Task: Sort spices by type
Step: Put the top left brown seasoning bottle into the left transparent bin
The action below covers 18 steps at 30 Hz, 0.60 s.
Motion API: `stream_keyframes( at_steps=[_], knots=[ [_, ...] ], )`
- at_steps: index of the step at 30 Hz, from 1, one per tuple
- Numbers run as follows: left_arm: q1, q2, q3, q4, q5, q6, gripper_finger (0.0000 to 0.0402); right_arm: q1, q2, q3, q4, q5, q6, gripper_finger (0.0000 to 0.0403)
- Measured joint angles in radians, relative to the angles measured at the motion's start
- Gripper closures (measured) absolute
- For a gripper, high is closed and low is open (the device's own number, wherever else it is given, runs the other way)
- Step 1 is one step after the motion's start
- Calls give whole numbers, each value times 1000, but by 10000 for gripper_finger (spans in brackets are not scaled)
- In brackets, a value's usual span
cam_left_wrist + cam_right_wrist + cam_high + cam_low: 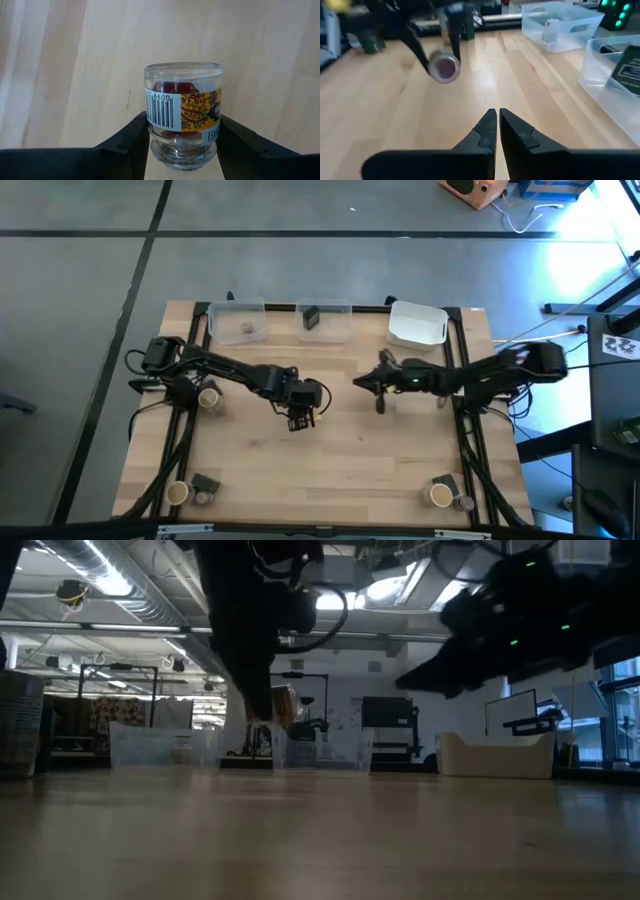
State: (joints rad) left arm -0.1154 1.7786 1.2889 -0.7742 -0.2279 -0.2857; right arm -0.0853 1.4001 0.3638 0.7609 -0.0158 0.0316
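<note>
Glass spice jar [183, 114] pinched by left tool [183, 150], right tool [496, 131] pressed together

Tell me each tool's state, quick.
Left tool: shut on a small glass spice jar.
Right tool: shut, holding nothing.

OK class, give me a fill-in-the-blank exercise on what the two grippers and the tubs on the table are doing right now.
1. The left gripper is shut on a small glass ____ with a barcode label.
2. The right gripper holds nothing and its fingers are ____.
3. Along the table's far edge stand two clear tubs and one ____ tub.
4. The held jar hangs ____ the wooden table, not on it.

Missing words: jar; shut; white; above
</note>
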Motion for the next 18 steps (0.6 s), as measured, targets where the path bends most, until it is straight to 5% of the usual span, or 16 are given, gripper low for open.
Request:
stream_keyframes(
  at_steps=[9,18],
  knots=[
    [8,0,-15,7,0,6,233,0,342,242,113,-115,-40,381],
    [7,0,-15,1,3,8,233,21,500,441,125,-230,-41,390]
  ],
)
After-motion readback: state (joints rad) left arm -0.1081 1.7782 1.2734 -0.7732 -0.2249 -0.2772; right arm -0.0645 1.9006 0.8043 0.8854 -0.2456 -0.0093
